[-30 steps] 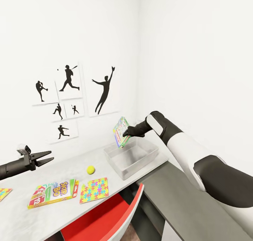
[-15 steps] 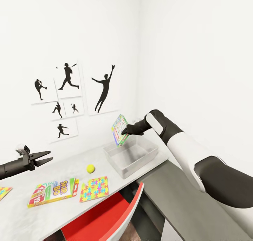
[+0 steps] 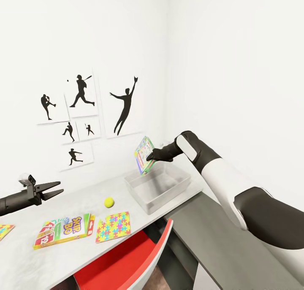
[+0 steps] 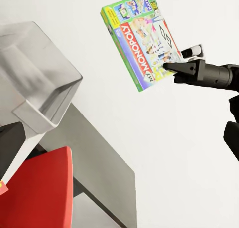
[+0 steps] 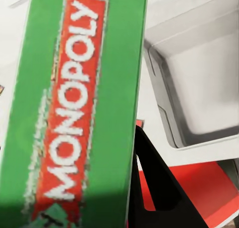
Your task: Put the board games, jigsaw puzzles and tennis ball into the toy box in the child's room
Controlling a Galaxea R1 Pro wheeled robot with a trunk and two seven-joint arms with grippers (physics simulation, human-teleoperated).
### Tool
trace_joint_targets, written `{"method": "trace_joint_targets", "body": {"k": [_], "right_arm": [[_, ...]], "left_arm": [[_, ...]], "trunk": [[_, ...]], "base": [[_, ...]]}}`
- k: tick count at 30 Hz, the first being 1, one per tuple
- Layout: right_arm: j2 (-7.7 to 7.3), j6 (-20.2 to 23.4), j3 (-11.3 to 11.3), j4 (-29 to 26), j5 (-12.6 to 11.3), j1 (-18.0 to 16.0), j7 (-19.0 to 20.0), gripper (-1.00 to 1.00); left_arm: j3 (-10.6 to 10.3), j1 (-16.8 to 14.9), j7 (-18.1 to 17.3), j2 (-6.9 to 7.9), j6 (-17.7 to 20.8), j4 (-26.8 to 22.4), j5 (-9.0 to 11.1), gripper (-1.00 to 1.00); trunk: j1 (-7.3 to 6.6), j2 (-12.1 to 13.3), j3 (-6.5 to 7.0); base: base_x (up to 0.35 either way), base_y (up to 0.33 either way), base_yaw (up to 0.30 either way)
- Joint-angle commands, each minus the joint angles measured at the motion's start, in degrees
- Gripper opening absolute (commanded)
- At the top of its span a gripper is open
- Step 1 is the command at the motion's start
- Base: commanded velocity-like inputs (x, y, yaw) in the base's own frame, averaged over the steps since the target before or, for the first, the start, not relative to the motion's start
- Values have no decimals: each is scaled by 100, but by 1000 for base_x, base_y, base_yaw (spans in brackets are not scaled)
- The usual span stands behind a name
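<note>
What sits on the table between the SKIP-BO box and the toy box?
Head view: the tennis ball and one jigsaw puzzle lie between the SKIP-BO box and toy box.

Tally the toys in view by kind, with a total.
Board games: 2, the green Monopoly box in the right claw and the Skip-Bo box
Jigsaw puzzles: 2, one whole, one cut by the head view's edge
Tennis ball: 1
Total: 5

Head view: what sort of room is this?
Probably a child's bedroom or playroom: baseball-player silhouettes hang on the wall, and the desk holds a Skip-Bo game, a jigsaw puzzle, a tennis ball and a toy box.
</note>
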Motion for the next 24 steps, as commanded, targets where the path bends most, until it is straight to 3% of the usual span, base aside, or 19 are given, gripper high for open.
{"method": "trace_joint_targets", "body": {"k": [1,16,24], "right_arm": [[1,8,9,0,54,-5,52,-100],[-27,8,-21,39,-17,-65,48,-100],[-309,8,-60,51,-23,-76,56,-100]], "left_arm": [[-3,-1,-7,2,52,1,18,100],[-5,-1,-7,1,49,2,18,100],[-8,-2,-7,-6,43,2,21,100]], "trunk": [[2,-5,-3],[2,-5,-115],[2,-5,-191]], "base": [[0,0,0],[0,0,0],[0,0,0]]}}
